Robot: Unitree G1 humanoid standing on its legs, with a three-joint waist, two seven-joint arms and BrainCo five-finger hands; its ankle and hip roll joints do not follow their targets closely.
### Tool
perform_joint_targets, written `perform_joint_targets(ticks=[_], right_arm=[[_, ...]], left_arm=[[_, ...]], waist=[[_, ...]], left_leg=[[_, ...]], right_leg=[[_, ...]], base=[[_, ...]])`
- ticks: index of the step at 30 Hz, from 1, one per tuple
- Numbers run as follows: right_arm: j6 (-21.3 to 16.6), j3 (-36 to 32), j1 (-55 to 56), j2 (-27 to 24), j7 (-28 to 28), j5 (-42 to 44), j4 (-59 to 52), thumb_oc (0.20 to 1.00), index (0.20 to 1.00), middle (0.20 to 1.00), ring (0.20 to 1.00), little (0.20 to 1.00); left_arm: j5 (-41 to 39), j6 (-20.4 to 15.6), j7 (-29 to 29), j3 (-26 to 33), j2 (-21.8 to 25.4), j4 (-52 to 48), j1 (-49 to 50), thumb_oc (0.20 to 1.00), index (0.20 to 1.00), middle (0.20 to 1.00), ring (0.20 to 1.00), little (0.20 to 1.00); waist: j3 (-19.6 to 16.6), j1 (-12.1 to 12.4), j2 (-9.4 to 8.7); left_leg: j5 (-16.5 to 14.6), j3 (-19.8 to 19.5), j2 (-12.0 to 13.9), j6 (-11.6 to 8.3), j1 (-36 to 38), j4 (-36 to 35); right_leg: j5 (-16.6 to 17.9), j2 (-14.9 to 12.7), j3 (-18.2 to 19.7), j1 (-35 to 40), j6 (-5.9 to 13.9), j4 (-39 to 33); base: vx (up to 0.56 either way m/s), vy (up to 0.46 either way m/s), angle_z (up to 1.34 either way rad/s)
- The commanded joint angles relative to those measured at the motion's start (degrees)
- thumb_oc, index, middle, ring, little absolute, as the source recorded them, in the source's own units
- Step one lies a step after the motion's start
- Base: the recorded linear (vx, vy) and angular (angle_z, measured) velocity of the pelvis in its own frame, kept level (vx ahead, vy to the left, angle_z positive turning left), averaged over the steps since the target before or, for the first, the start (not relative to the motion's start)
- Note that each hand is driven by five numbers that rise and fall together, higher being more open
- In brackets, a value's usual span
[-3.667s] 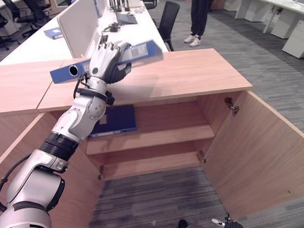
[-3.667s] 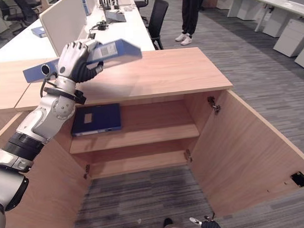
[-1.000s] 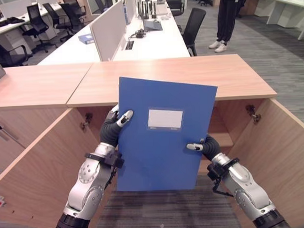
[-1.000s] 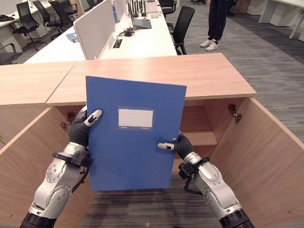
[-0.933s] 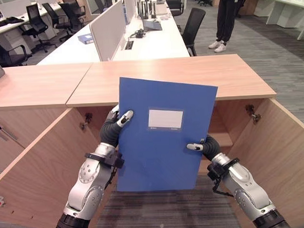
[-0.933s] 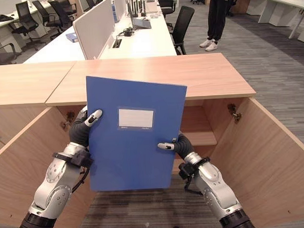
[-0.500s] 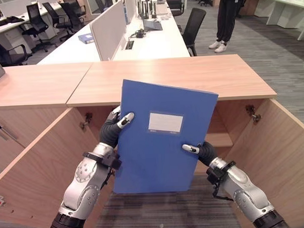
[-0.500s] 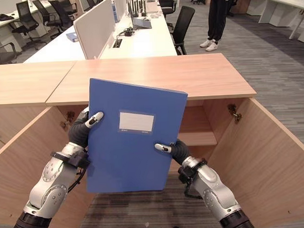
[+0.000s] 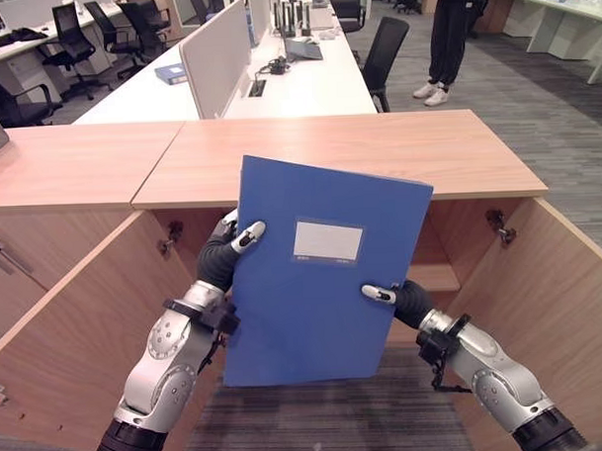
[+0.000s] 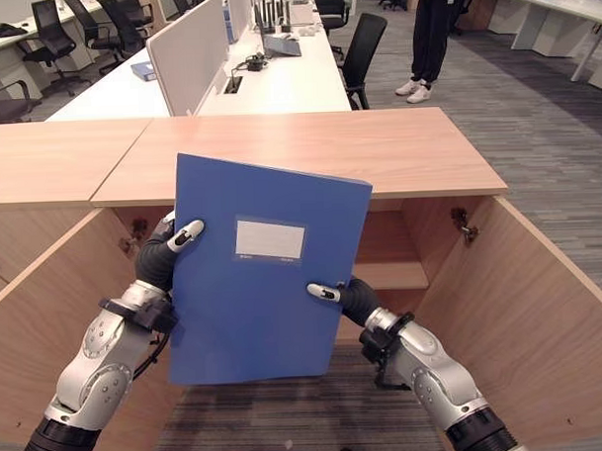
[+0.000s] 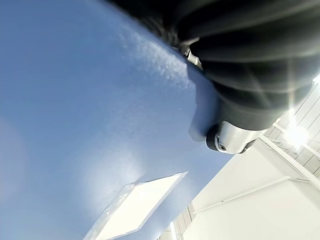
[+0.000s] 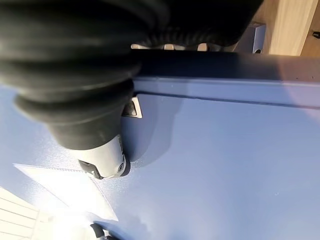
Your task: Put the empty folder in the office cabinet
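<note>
Left thumb tip lies on the front face of the blue folder (image 9: 318,274) near its left edge, the other fingers hidden behind it, so the left hand (image 9: 226,254) pinches the folder at that edge. Right hand (image 10: 341,294) does the same on the folder's right edge, lower down: thumb pressed on the front face, fingers hidden behind. Both wrist views confirm a thumb flat on the blue cover, close to the white label (image 9: 326,241).

Folder is held upright in the air between both hands, front face toward the camera, tilted slightly with its top leaning right. It hangs in front of the open office cabinet (image 9: 477,155), covering most of the cabinet's middle opening; its top edge overlaps the front edge of the cabinet's wooden top. Not inside the cabinet yet.

Cabinet doors stand open, left door (image 9: 77,332) and right door (image 9: 570,275) swung out on either side of the folder. A shelf (image 10: 392,275) shows inside the cabinet just right of the folder.

Behind the cabinet: a white desk (image 9: 306,77) with dividers, a black chair (image 9: 386,44) beside it, and a person's legs (image 9: 451,32) standing further back right.
</note>
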Motion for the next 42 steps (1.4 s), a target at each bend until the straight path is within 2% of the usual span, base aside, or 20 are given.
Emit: perform_joint_targets(ticks=[1,2,3,10,15,16,18,19,20,25,27,28,31,34,35,36,38,39,41,42], right_arm=[[-0.5,4.4,-6.3,3.7,5.8,-0.6,-3.3,0.2,0.2,0.2,0.2,0.2],[-0.8,3.6,-6.0,3.4,5.2,-2.7,-2.8,0.2,0.2,0.2,0.2,0.2],[-1.1,2.3,-5.4,3.4,4.3,-4.7,-1.9,0.2,0.2,0.2,0.2,0.2],[-2.9,-10.9,4.6,8.1,-3.1,-12.0,9.6,0.2,0.2,0.2,0.2,0.2],[-3.9,-14.9,7.3,10.1,-6.9,-15.0,16.6,0.2,0.2,0.2,0.2,0.2],[-5.2,-17.5,7.7,11.8,-9.6,-14.7,19.1,0.2,0.2,0.2,0.2,0.2],[-6.7,-19.4,7.8,13.2,-11.5,-15.3,21.7,0.2,0.2,0.2,0.2,0.2],[-7.6,-20.2,7.0,15.0,-14.1,-14.9,25.9,0.2,0.2,0.2,0.2,0.2],[-7.7,-20.1,6.7,15.4,-14.7,-15.0,27.1,0.2,0.2,0.2,0.2,0.2],[-8.3,-19.7,5.2,16.0,-15.8,-14.0,29.7,0.2,0.2,0.2,0.2,0.2],[-8.6,-19.7,4.4,16.4,-16.4,-13.5,30.4,0.2,0.2,0.2,0.2,0.2],[-8.7,-19.5,3.8,16.7,-16.7,-12.4,31.0,0.2,0.2,0.2,0.2,0.2],[-8.9,-19.7,3.3,17.4,-17.1,-11.4,32.6,0.2,0.2,0.2,0.2,0.2],[-8.8,-20.1,2.9,17.3,-18.0,-10.6,33.3,0.2,0.2,0.2,0.2,0.2],[-9.1,-20.2,2.8,16.9,-18.4,-10.2,33.5,0.2,0.2,0.2,0.2,0.2],[-9.1,-20.2,2.8,16.8,-18.4,-10.2,33.6,0.2,0.2,0.2,0.2,0.2],[-9.3,-20.6,2.9,16.8,-18.9,-9.8,34.2,0.2,0.2,0.2,0.2,0.2],[-9.3,-21.0,3.1,16.6,-19.2,-9.7,35.3,0.2,0.2,0.2,0.2,0.2],[-9.3,-21.0,3.0,16.6,-19.2,-9.7,35.3,0.2,0.2,0.2,0.2,0.2],[-9.2,-22.0,3.6,16.0,-19.3,-10.1,35.8,0.2,0.2,0.2,0.2,0.2]], left_arm=[[-1.8,-2.1,-6.4,-3.8,-2.5,-2.0,-5.6,0.2,0.2,0.2,0.2,0.2],[-1.0,-2.0,-6.1,-3.0,-2.4,-1.4,-5.2,0.856,0.856,0.856,0.856,0.856],[0.3,-1.9,-5.9,-1.8,-2.3,-1.2,-4.4,1.0,1.0,1.0,1.0,1.0],[13.2,-2.7,-6.0,9.0,-0.1,5.7,6.1,1.0,1.0,1.0,1.0,1.0],[15.3,-2.2,-5.7,10.9,-0.5,15.1,9.9,1.0,1.0,1.0,1.0,1.0],[21.8,-3.1,-4.3,10.5,0.1,20.9,10.7,1.0,1.0,1.0,1.0,1.0],[27.9,-4.2,-3.0,10.0,0.1,26.6,11.2,1.0,1.0,1.0,1.0,1.0],[31.6,-3.7,-1.3,8.2,-2.1,36.5,11.1,1.0,1.0,1.0,1.0,1.0],[32.9,-3.5,-0.9,7.4,-2.9,40.2,10.7,1.0,1.0,1.0,1.0,1.0],[36.9,-3.2,0.2,4.5,-4.4,49.6,8.6,1.0,1.0,1.0,1.0,1.0],[38.3,-2.9,0.7,3.9,-5.0,53.1,8.1,1.0,1.0,1.0,1.0,1.0],[39.5,-2.8,0.8,3.3,-5.0,55.4,8.0,1.0,1.0,1.0,1.0,1.0],[41.2,-2.5,0.7,2.7,-5.5,58.9,7.9,1.0,1.0,1.0,1.0,1.0],[42.3,-2.5,0.6,2.1,-5.6,61.5,7.7,1.0,1.0,1.0,1.0,1.0],[42.6,-2.5,0.5,1.6,-5.6,63.1,7.3,1.0,1.0,1.0,1.0,1.0],[42.6,-2.5,0.5,1.5,-5.7,63.2,7.3,1.0,1.0,1.0,1.0,1.0],[43.1,-2.4,0.8,1.1,-6.1,65.9,5.7,1.0,1.0,1.0,1.0,1.0],[43.4,-2.6,1.1,1.0,-6.3,66.8,4.9,1.0,1.0,1.0,1.0,1.0],[43.4,-2.6,1.1,1.0,-6.3,66.8,4.8,1.0,1.0,1.0,1.0,1.0],[44.2,-2.9,0.9,0.8,-6.1,68.0,4.4,1.0,1.0,1.0,1.0,1.0]], waist=[[0.3,1.2,-1.16],[0.3,1.2,-1.12],[0.3,1.2,-1.1],[0.5,1.3,-0.91],[0.9,1.2,-0.79],[1.1,1.2,-0.65],[1.3,1.4,-0.59],[1.8,1.4,-0.4],[2.0,1.5,-0.33],[3.4,1.4,0.09],[4.6,1.1,0.28],[5.6,0.7,1.05],[5.8,0.5,1.7],[5.5,-0.3,1.34],[5.8,-1.1,1.2],[5.8,-1.2,1.36],[6.0,-2.6,1.25],[6.0,-3.7,1.35],[6.0,-3.6,1.45],[5.1,-4.3,1.29]], left_leg=[[-5.7,-1.8,2.8,-2.13,2.1,0.7],[-5.7,-1.8,2.8,-2.13,2.1,0.7],[-5.7,-1.8,2.7,-2.11,2.0,0.7],[-6.1,-2.0,2.4,-1.83,1.7,0.7],[-6.2,-1.8,2.1,-1.61,1.3,0.7],[-6.4,-1.7,1.9,-1.32,1.0,0.7],[-6.5,-1.6,1.6,-0.97,0.8,0.7],[-6.5,-1.4,1.3,-0.46,0.5,0.7],[-6.6,-1.4,1.2,-0.17,0.4,0.7],[-6.5,-1.1,0.8,1.0,0.1,0.8],[-6.9,-0.7,0.9,1.57,0.5,1.1],[-7.1,0.1,1.7,1.67,1.0,1.3],[-7.8,0.9,2.6,1.36,2.4,1.3],[-9.8,0.9,1.4,1.02,5.2,0.7],[-10.7,0.0,1.1,0.43,6.3,0.7],[-10.8,-0.1,1.3,0.4,6.4,0.7],[-11.6,-1.2,1.5,-0.56,7.6,0.7],[-12.4,-2.2,1.9,-1.2,8.7,0.7],[-12.4,-2.1,2.0,-1.21,8.8,0.7],[-13.8,-3.2,1.7,-1.73,9.9,0.7]], right_leg=[[-6.8,-1.6,0.2,0.5,3.81,3.4],[-6.8,-1.6,0.2,0.5,3.81,3.4],[-6.8,-1.6,0.2,0.4,3.82,3.4],[-6.8,-2.0,-0.3,0.3,4.01,3.5],[-6.7,-2.3,-0.4,-0.2,4.32,3.9],[-6.6,-2.5,-0.4,-0.7,4.57,4.4],[-6.7,-2.7,-0.2,-1.3,4.87,5.1],[-6.8,-3.2,0.1,-2.6,5.36,7.0],[-6.9,-3.3,0.3,-3.3,5.54,8.2],[-7.4,-3.1,1.5,-8.3,6.88,16.3],[-4.7,-3.1,1.9,-12.3,8.46,22.7],[-2.2,-2.6,1.6,-15.9,9.5,28.9],[-0.8,-3.0,0.4,-19.2,9.5,32.4],[-1.3,-5.2,-1.6,-19.7,9.31,25.4],[-1.2,-5.9,-2.4,-20.1,8.45,19.3],[-1.2,-5.7,-2.6,-19.8,8.44,19.0],[0.9,-6.3,-1.0,-21.1,8.84,12.8],[3.6,-6.8,1.5,-22.2,9.5,10.0],[3.7,-6.7,1.5,-22.0,9.5,9.8],[4.5,-7.4,2.6,-20.9,9.5,6.7]], base=[[0.0,0.0,0.0],[0.0,0.0,0.0],[0.0,0.0,0.0],[0.01,0.013,0.0],[0.01,0.057,0.0],[0.0,0.094,-0.01],[-0.01,0.117,-0.05],[-0.03,0.146,-0.06],[-0.03,0.125,-0.05],[-0.04,0.096,-0.06],[-0.03,0.078,-0.14],[-0.03,0.055,-0.19],[0.1,0.011,-0.21],[0.26,-0.026,-0.03],[0.24,-0.062,0.15],[0.25,-0.102,0.22],[0.25,-0.147,0.19],[0.22,-0.152,0.19],[0.15,-0.085,0.32],[0.22,-0.111,0.3]])
